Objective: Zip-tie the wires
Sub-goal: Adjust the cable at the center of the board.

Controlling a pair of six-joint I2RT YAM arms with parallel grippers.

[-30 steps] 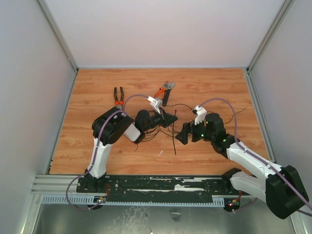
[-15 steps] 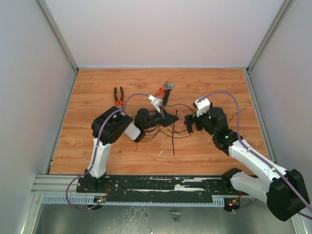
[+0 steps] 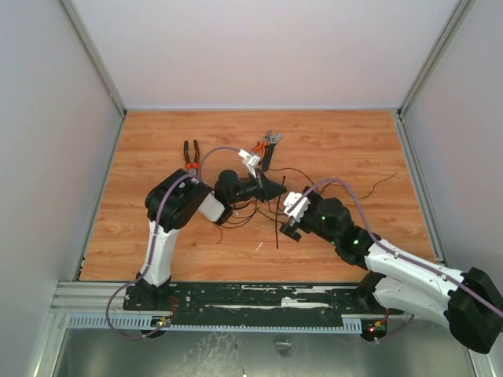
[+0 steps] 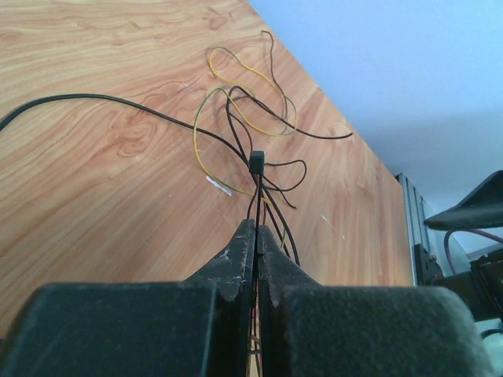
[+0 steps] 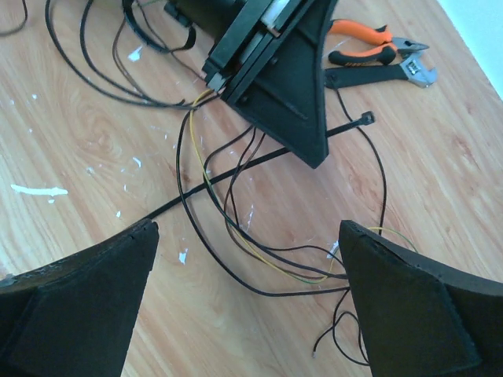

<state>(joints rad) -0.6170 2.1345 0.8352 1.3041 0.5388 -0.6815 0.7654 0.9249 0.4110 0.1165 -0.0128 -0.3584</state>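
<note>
So, seeing the zip tie [image 5: 363,119] pinched near its head in the clenched left gripper [image 4: 257,232], over loose wires [image 5: 267,263] mid bench [image 3: 157,141]. Also seeing right gripper [image 5: 247,232] spread wide, empty, close by. Likely light, springy, slippery stuff; better to grab tie's stiffer tail than floppy wires.

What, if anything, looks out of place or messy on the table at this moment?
The wires sprawl in loose, tangled loops over the table instead of lying bundled, and the zip tie merely crosses them, not closed around them. Small white flecks litter the wood nearby. Nothing looks broken.
</note>
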